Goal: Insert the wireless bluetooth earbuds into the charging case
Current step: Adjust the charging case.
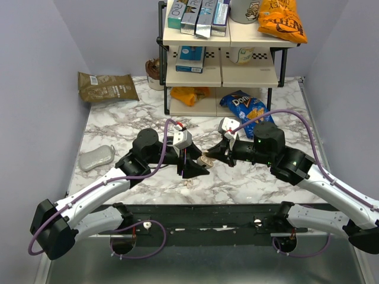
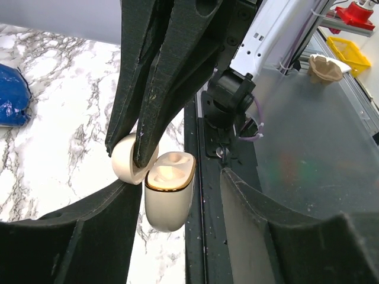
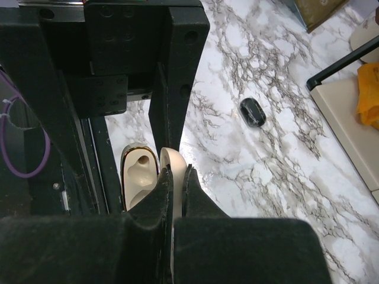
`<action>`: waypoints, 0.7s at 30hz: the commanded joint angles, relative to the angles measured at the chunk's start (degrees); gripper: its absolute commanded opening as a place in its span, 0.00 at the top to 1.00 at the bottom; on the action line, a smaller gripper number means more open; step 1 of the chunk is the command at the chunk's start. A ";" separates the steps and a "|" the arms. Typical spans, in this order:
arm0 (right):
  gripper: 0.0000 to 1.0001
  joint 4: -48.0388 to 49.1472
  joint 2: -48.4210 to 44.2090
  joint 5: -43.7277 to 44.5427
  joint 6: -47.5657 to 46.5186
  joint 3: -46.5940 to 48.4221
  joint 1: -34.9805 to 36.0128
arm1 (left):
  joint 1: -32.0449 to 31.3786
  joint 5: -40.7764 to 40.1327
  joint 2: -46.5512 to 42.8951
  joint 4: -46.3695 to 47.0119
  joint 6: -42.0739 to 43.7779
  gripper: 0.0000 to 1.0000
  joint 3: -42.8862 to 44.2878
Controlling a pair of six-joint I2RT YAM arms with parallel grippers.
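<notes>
Marble worktop (image 1: 118,124) underneath, both arms meeting over its middle. The right gripper (image 3: 176,174) is pressed together on the hinged lid (image 2: 125,160) of the pale beige, pebble-shaped plastic charging case (image 2: 169,204), which sits open, wells apparently bare. The left gripper (image 2: 177,183) stands spread around the case body, pinching nothing. One glossy black bean-like object (image 3: 253,112) lies to the left of the right gripper, well apart. The left arm looks about to grip the case.
</notes>
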 commanded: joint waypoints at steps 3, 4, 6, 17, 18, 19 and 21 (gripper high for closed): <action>0.99 -1.19 0.28 -0.83 -0.46 1.47 0.40 | 0.26 -0.76 -0.89 0.97 0.93 0.43 -0.83; 0.99 -1.11 0.28 -0.74 -0.45 1.47 0.48 | 0.26 -0.67 -0.72 0.97 0.93 0.46 -0.92; 0.99 -1.19 0.20 -0.92 -0.37 1.47 0.40 | 0.26 -0.59 -0.63 1.23 0.93 0.52 -1.00; 0.99 -1.37 0.28 -1.09 -0.28 1.56 0.40 | 0.35 -1.29 -0.37 1.32 0.93 0.77 -1.00; 0.99 -1.37 0.37 -1.18 -0.28 1.64 0.40 | 0.35 -1.29 -0.37 1.32 0.93 0.81 -1.00; 0.99 -1.37 0.37 -1.18 -0.28 1.64 0.40 | 0.35 -1.37 -0.37 1.15 0.84 0.85 -1.00; 0.99 -1.02 0.29 -0.83 0.33 1.64 0.40 | 0.35 -1.81 -0.45 1.14 0.84 0.97 -1.18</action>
